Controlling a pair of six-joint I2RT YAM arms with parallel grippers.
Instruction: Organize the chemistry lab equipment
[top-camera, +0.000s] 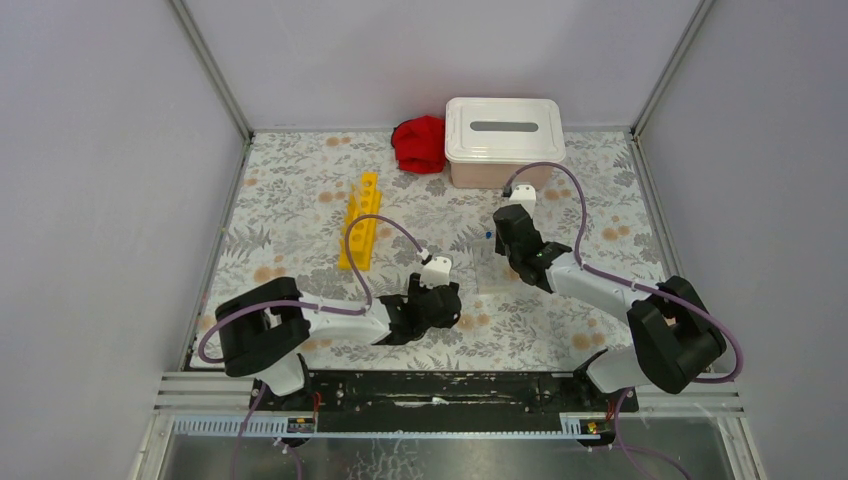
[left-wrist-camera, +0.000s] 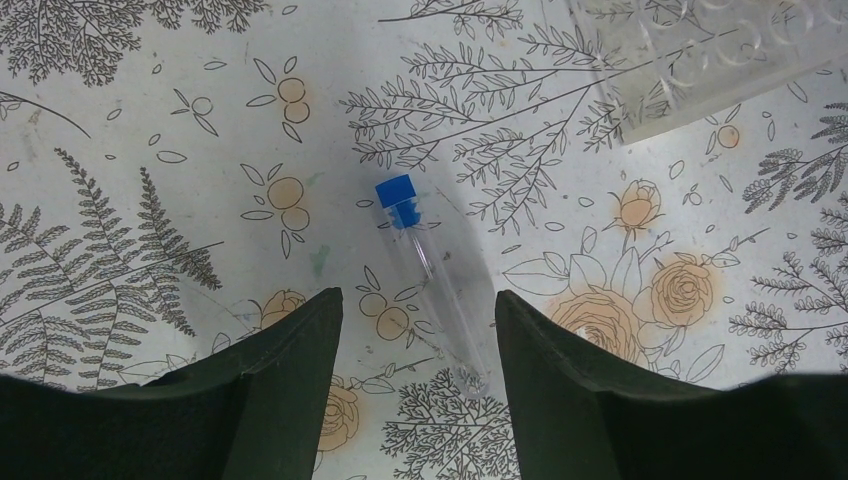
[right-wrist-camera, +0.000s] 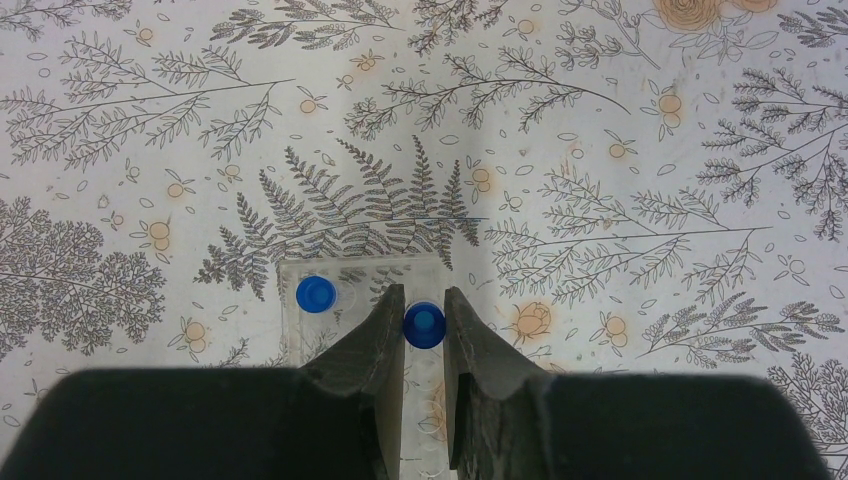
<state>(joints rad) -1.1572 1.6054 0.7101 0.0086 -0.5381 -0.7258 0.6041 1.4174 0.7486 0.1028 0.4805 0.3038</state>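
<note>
A clear tube with a blue cap (left-wrist-camera: 432, 280) lies flat on the flowered table. My left gripper (left-wrist-camera: 418, 295) hovers over its lower end, open, with a finger on each side and not touching it. My right gripper (right-wrist-camera: 424, 293) is shut on the blue cap of another tube (right-wrist-camera: 424, 326), held upright over a clear rack (right-wrist-camera: 300, 345). A second capped tube (right-wrist-camera: 316, 294) stands in that rack. The yellow test-tube rack (top-camera: 361, 220) lies at the left. The pinkish bin with a white slotted lid (top-camera: 504, 140) stands at the back.
A red cloth (top-camera: 420, 143) lies to the left of the bin. The clear rack (top-camera: 492, 268) sits mid-table between the two arms, and its corner (left-wrist-camera: 700, 60) shows in the left wrist view. Grey walls close in the table on three sides.
</note>
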